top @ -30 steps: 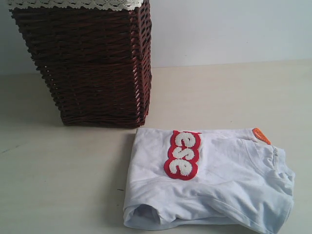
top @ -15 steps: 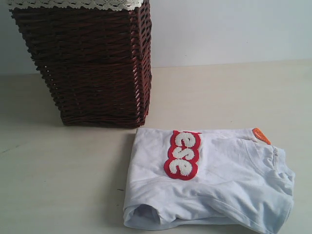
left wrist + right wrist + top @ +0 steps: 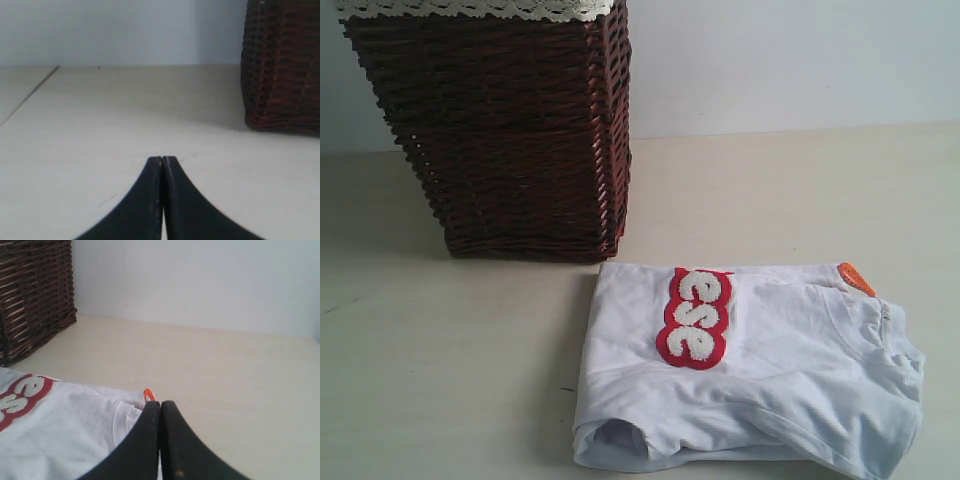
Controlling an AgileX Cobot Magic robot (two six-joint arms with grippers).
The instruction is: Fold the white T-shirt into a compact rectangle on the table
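The white cotton T-shirt with fuzzy red-outlined lettering lies folded into a thick, roughly rectangular bundle on the broad pale cream tabletop. It sits just in front of the tall dark brown wicker basket and apart from it. By that, the folding looks all but finished and only tidying remains. To do that well, a closed gripper should press down the near corner where a fold gapes open, then nudge the slumped collar end square without dragging the layers apart. The left gripper is clenched on nothing over bare table, with the basket off to one side. The right gripper is likewise pinched shut and empty, held well above the tabletop; its tips do not touch the cloth. The exterior view shows the whole bundle but neither arm. Only the right wrist view shows the small orange neck tag beyond the fingertips, and the left wrist view shows no shirt at all.
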